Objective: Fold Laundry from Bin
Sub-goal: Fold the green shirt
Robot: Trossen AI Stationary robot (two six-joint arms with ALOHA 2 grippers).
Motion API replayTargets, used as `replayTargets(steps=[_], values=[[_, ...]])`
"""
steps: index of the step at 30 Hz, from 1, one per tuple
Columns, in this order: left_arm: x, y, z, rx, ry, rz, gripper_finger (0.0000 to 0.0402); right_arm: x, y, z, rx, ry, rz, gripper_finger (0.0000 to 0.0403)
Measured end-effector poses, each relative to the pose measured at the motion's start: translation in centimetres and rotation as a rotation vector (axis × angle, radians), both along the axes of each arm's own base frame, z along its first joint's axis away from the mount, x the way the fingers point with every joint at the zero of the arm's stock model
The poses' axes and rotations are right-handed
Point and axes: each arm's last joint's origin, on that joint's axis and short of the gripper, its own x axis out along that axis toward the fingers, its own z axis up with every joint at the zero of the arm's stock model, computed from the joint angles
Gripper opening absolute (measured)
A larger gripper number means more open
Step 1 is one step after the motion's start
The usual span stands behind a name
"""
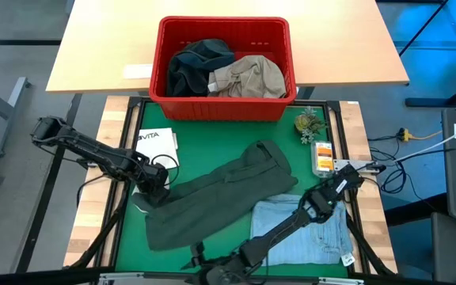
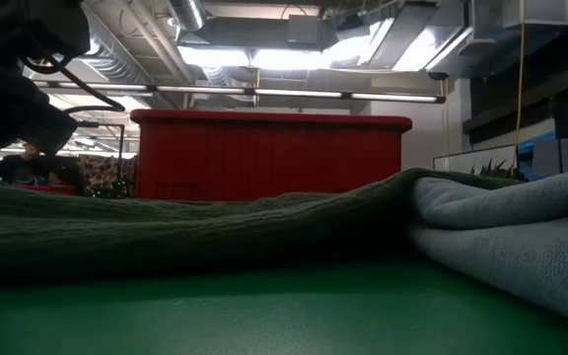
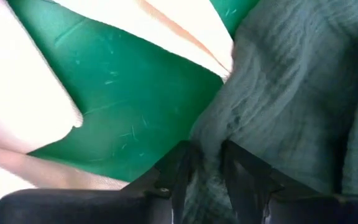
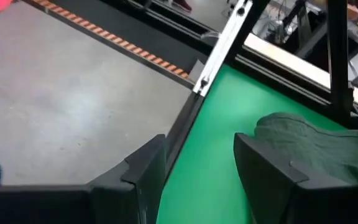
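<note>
A dark green garment [image 1: 220, 194] lies spread slantwise on the green mat [image 1: 212, 146], running from near left to far right. My left gripper [image 1: 150, 188] stands over its left end, shut on a pucker of the cloth [image 3: 205, 149]. Folded light blue jeans [image 1: 315, 229] lie at the near right under my right arm. My right gripper [image 1: 355, 170] hovers open by the table's near edge, with nothing between its fingers [image 4: 197, 146]. The red bin [image 1: 224, 67] at the far side holds a dark piece [image 1: 196, 67] and a khaki one [image 1: 252, 77]. My left gripper pinches a raised pucker of the dark green garment [image 3: 209, 177], near its left end, between its two fingers. The fingers come from above, pointing steeply down. One layer or several, I cannot tell. The rest of the garment lies slack on the mat.
A white bag printed VITA [image 1: 158, 144] lies at the mat's far left. A small plant [image 1: 309, 123] and an orange-and-white packet [image 1: 323, 157] sit at the far right. A metal frame [image 4: 219, 46] borders the mat. In the low view the garment [image 2: 166, 232] and jeans [image 2: 521, 237] block the front.
</note>
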Motion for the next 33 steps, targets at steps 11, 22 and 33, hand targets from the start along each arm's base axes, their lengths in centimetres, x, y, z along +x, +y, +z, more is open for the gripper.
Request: replayTargets(steps=[11,22,33], values=[[0.0,0.0,0.0,-0.007,0.002,-0.002,0.0091,2.3,-4.9,-3.4,-0.042,0.092,-0.14,0.019],[0.0,0.0,0.0,-0.009,0.003,-0.003,0.0091,2.3,-6.4,-3.8,-0.036,0.141,-0.144,0.019],[0.0,0.0,0.0,-0.009,0.001,-0.004,0.0091,2.5,-6.2,-6.8,-0.071,0.169,-0.18,0.019]])
